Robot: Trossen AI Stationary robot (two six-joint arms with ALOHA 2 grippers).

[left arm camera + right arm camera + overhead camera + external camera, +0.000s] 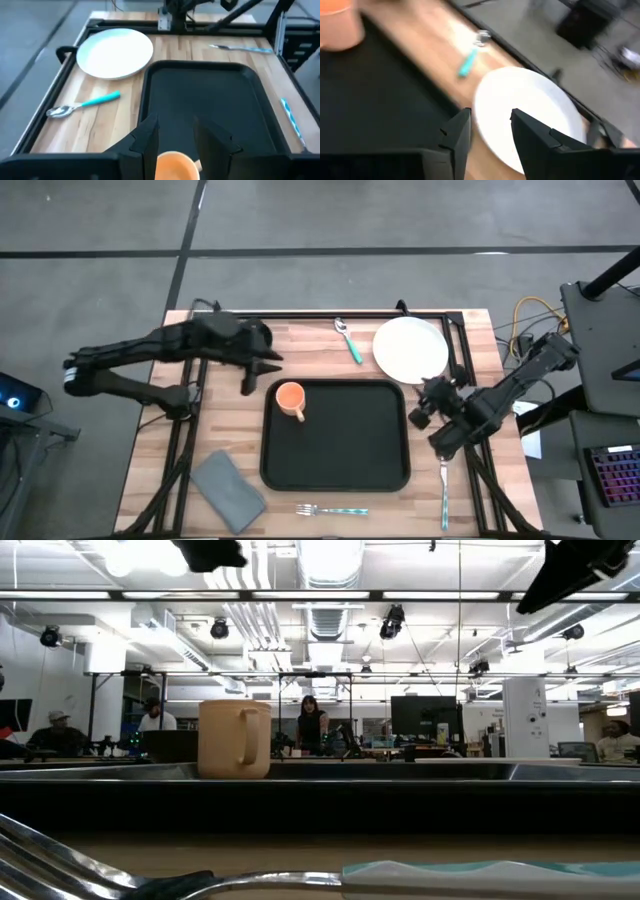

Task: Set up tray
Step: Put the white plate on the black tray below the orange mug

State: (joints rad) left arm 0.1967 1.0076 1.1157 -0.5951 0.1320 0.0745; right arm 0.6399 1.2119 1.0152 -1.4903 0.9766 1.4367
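The large black tray (340, 442) lies in the middle of the table. An orange cup (289, 397) stands upright on its base in the tray's far left corner, and it also shows in the low view (234, 738). My left gripper (262, 372) hovers open just left of and beyond the cup. Its fingers (148, 139) are high above the cup's rim (175, 165), not touching it. My right gripper (428, 402) is open at the tray's right rim, pointing at the white plate (530, 110). The plate (410, 348) lies flat on the table beyond the tray's far right corner.
A teal-handled spoon (347, 338) lies on the wood left of the plate. A fork (330, 509) lies near the table's near edge and a knife (444, 485) right of the tray. A grey folded napkin (228, 490) sits at the near left. Black rails (320, 314) frame the table.
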